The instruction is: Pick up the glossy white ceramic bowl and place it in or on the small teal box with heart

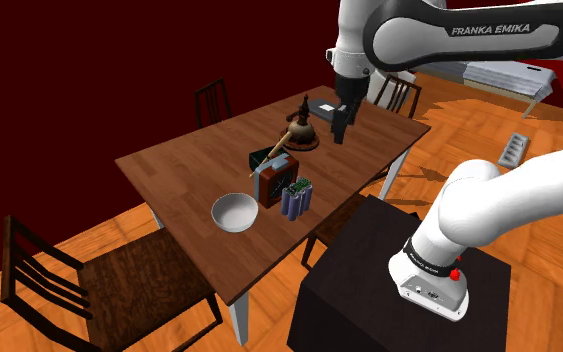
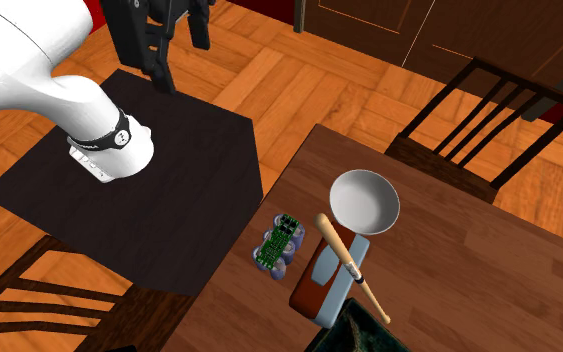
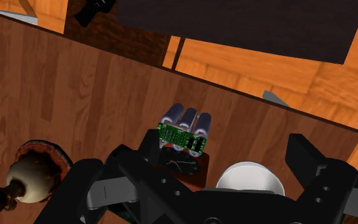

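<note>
Round, glossy white bowl (image 1: 235, 213), perhaps ceramic.

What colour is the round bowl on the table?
The bowl is plain white, seen best in the shoulder view.

I see grey-blue tubes under a green board (image 3: 182, 130), ahead between my fingers (image 3: 311, 159), on the brown wooden table (image 3: 56, 89).

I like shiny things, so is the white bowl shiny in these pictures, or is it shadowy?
Shoulder view: the bowl is bright on its rim, shaded grey inside, with no sharp glare. Second exterior view: it looks flat pale grey. Wrist view: it glows nearly white against the dimmer table.
</note>
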`<state>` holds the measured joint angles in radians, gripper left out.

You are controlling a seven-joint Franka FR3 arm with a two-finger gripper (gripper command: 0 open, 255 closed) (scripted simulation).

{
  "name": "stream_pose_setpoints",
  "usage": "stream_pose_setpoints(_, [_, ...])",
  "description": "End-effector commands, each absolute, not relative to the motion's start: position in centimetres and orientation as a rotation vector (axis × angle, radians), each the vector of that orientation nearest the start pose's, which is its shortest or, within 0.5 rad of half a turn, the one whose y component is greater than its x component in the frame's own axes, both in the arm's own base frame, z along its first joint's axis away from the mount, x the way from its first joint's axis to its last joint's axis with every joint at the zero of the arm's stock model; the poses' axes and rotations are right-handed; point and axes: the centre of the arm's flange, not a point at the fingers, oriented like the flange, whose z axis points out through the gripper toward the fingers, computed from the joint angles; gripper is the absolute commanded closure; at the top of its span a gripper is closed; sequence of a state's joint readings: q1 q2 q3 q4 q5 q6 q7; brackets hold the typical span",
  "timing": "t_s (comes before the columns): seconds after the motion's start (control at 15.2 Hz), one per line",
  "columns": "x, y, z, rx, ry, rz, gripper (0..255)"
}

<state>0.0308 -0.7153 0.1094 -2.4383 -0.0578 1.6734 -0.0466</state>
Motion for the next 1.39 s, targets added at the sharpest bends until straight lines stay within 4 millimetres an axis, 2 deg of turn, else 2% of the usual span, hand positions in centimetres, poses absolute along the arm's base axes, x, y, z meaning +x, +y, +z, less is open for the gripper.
stream_pose_setpoints(0.0, [34.4, 5.9, 51.8, -3.261, -0.266, 0.076, 0])
stream_pose_setpoints(1.32, [49.0, 18.0, 33.4, -3.279, -0.225, 0.061, 0])
